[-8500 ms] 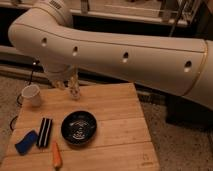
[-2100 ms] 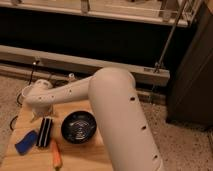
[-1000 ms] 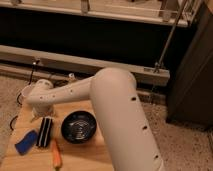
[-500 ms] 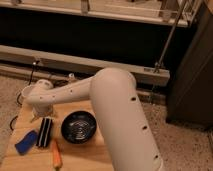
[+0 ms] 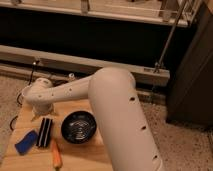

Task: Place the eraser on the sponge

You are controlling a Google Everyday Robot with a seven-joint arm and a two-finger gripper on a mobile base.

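Tool (image 5: 43, 114) low under the white arm's wrist, right above the far end of the small black, white-striped rectangular eraser (image 5: 45, 133), likely for a grasp; fingers wide apart. Eraser flat on the light wooden counter (image 5: 85, 156), just beside the bright blue soft oblong sponge (image 5: 26, 142), not on it. Dark round glossy bowl (image 5: 78, 128) alongside, seemingly holding nothing; orange carrot (image 5: 56, 156) outside it

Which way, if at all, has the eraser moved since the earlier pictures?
No. The eraser lies between the sponge and the bowl, as before; the hand is by its far end.
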